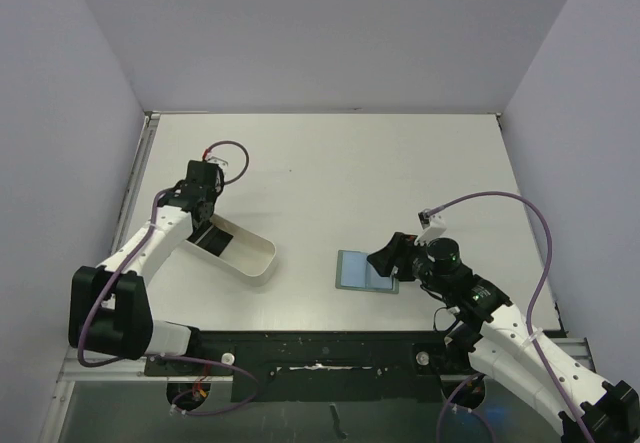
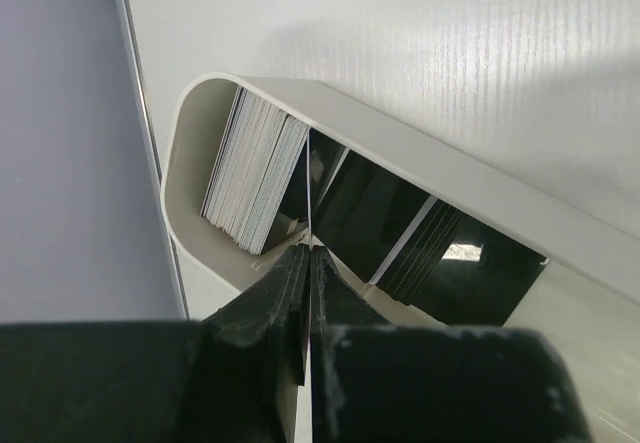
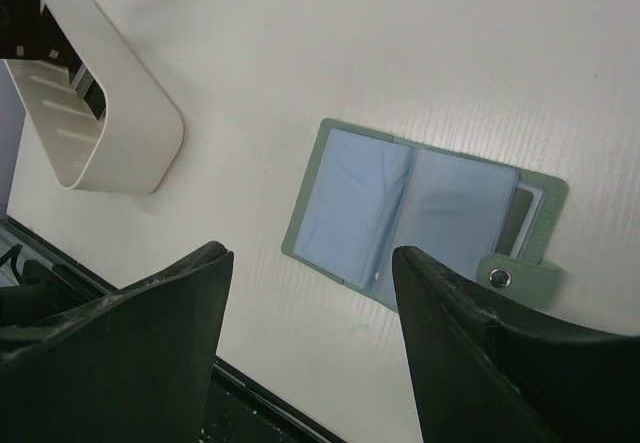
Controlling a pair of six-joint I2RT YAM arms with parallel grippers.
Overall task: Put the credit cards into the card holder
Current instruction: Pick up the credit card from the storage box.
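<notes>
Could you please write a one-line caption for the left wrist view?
Left gripper shut on one edge-on credit card inside the white tray, stacked cards alongside.

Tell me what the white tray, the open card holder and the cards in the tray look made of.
Tray: smooth moulded plastic, probably; off-white, rounded corners, soft sheen.
Card holder: sage-green leather or imitation, matte, cannot tell which; pale blue sleeves look like flexible plastic; snap looks metal.
Cards: likely plastic, dark glossy faces that mirror light, thin pale edges.
</notes>
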